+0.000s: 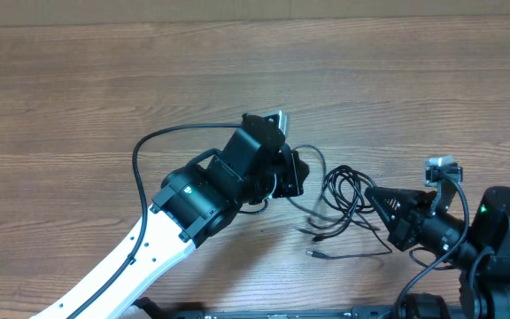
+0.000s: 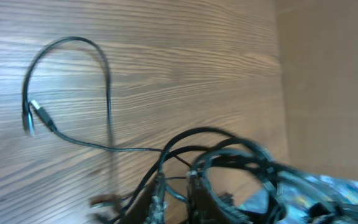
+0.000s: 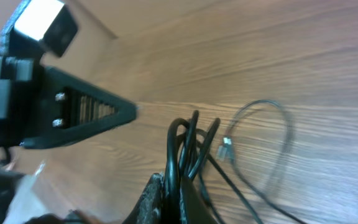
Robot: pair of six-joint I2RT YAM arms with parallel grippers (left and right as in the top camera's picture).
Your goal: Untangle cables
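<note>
Cables (image 1: 343,190) bunched between left gripper (image 1: 296,174), right gripper (image 1: 372,194); wood table (image 1: 104,80) around.

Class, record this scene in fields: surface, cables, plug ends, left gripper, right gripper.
surface: wooden table
cables: thin black cords looped in one tangle between the two grippers
plug ends: two lie loose on the wood beside the tangle
left gripper: at the tangle; its wrist view is too blurred to tell the grip
right gripper: fingers apart, cords running past the lower one
</note>
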